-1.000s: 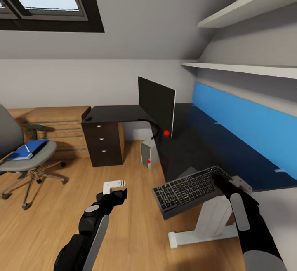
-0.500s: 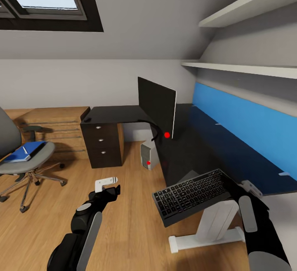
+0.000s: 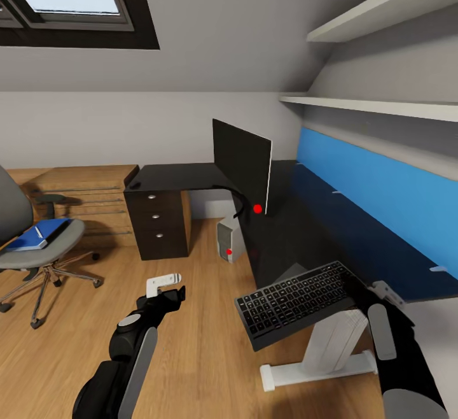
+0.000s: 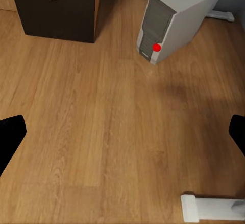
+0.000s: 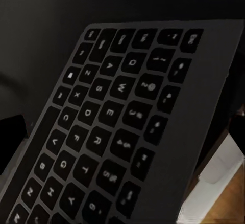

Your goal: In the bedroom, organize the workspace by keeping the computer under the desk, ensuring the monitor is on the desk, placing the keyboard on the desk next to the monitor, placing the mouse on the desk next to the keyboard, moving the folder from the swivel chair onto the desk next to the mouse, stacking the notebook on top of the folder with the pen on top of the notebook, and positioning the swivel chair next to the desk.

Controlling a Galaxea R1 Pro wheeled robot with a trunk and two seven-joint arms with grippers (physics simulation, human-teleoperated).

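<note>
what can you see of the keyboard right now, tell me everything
The keyboard is a slim slab with black keys bearing pale legends in a grey frame, looking like plastic. The right gripper holds it by one short end. It hangs tilted, near end lower, jutting past the desk edge over the wooden floor, well short of the monitor.

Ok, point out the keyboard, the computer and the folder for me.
keyboard (image 3: 294, 298): head view, middle of the key field.
computer (image 4: 155, 29): left wrist view, dark front panel above the red light.
folder (image 3: 35, 233): head view, blue cover, lying on the swivel chair's seat.
</note>
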